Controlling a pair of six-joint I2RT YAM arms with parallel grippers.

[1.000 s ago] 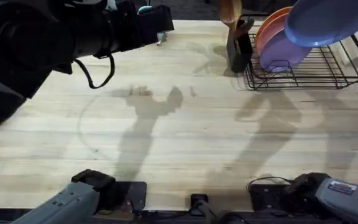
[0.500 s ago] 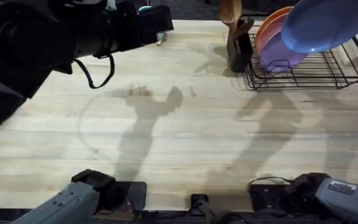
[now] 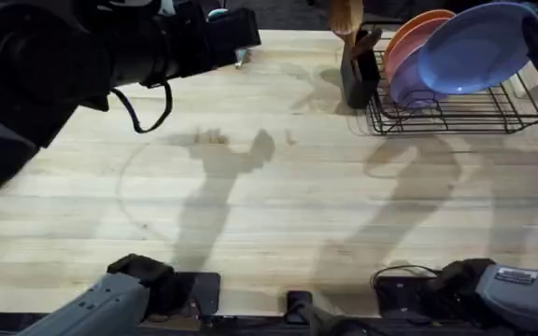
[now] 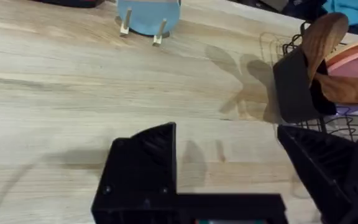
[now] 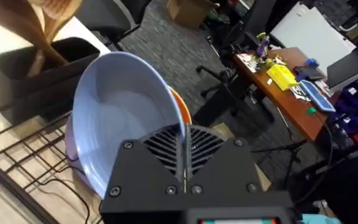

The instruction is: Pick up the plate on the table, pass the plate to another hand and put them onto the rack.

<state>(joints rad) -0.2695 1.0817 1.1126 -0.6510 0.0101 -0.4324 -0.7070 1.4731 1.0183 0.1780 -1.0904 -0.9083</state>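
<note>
Over the rack [image 3: 456, 107] at the far right of the tabletop [image 3: 278, 205], the blue plate [image 3: 474, 47] hangs tilted on edge, its lower rim still above the wires, just in front of a lilac plate [image 3: 402, 79] and an orange plate [image 3: 417, 23] already standing in the slots. The tilt likely matches those slots, so the plate can drop in beside its neighbours rather than lie flat. Right hand [image 5: 184, 140] pinches the plate's rim, fingers closed tight on it with the plate face turned toward the wrist camera; the right arm reaches in from the far right edge of the overhead view. A black holder [image 4: 300, 84] with wooden utensils stands just beside the rack's left end, near enough to mind. Left arm is raised high and close under the overhead camera, at upper left, well apart from the rack; left hand [image 4: 229, 165] spread open, holding nothing, bare wood beneath. Judgement: hand-over done, placing underway, release not yet made.
</note>
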